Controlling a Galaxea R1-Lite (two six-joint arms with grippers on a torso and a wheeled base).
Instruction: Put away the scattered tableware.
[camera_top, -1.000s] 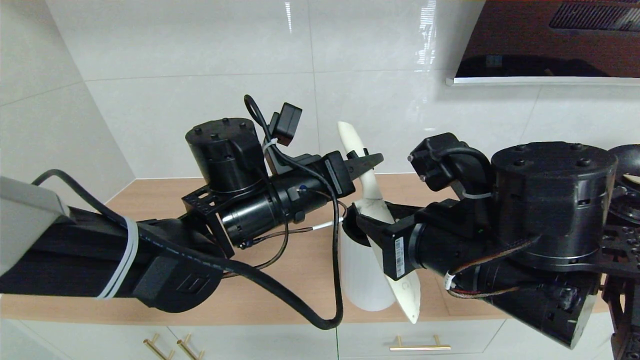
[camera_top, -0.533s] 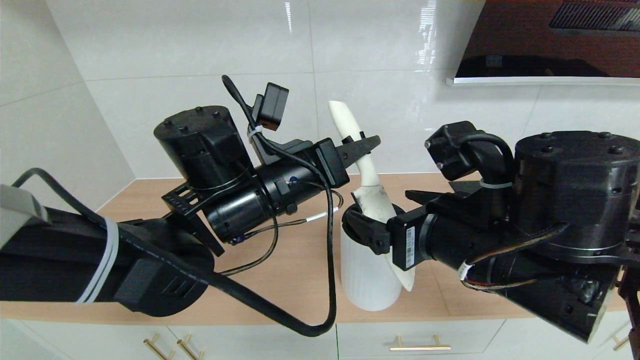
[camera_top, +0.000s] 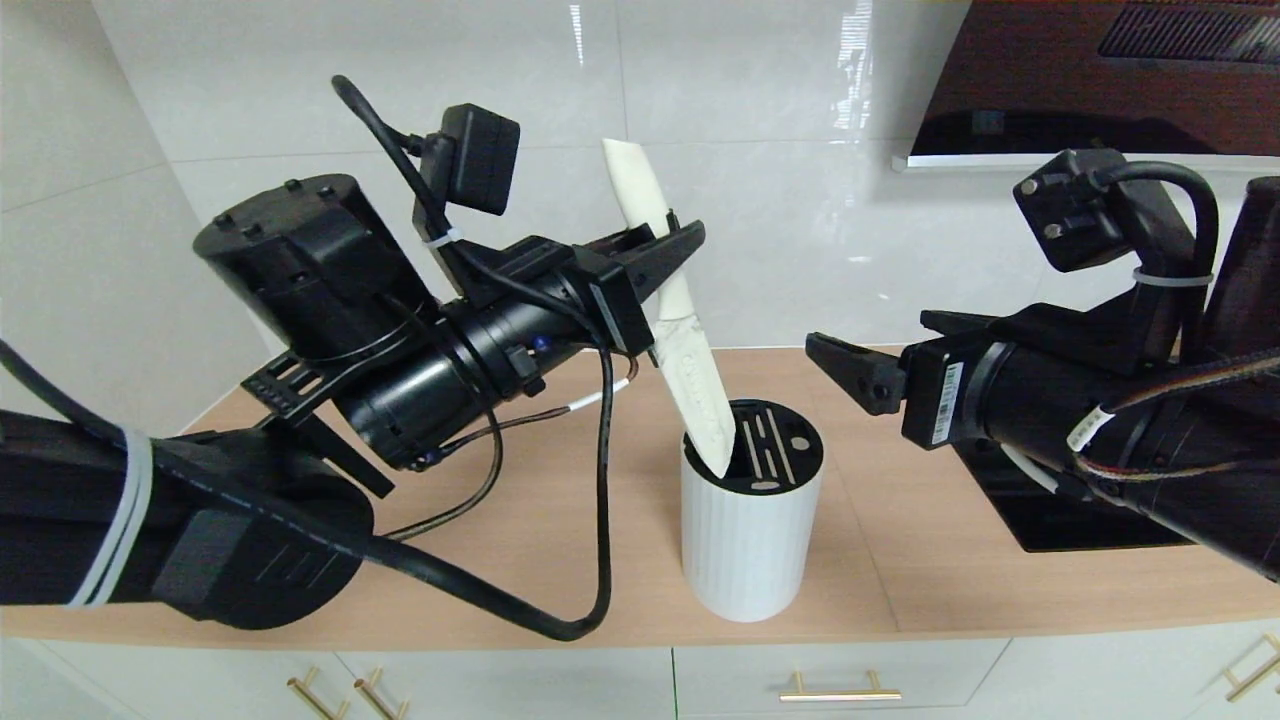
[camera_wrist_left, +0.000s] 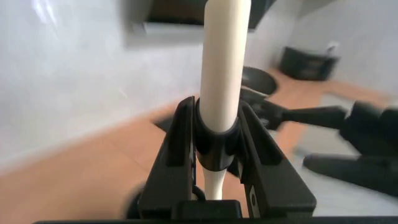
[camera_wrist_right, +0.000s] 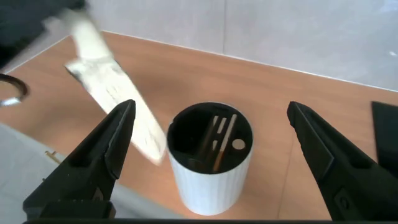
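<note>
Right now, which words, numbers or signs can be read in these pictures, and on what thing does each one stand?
No text can be read.
White sticker on the right arm: a barcode with print too small to read.
Blade of the knife: faint marks, too blurred to read.

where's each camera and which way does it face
Head view: on the head, facing down at the wooden counter; both arms show, left hand clamping the white-bladed knife, right hand open.
Left wrist view: on that wrist, looking along its hand at the knife handle.
Right wrist view: on that wrist, looking down between its fingers at the white ribbed cylindrical holder.
Shared: head and right wrist both show knife and holder.
</note>
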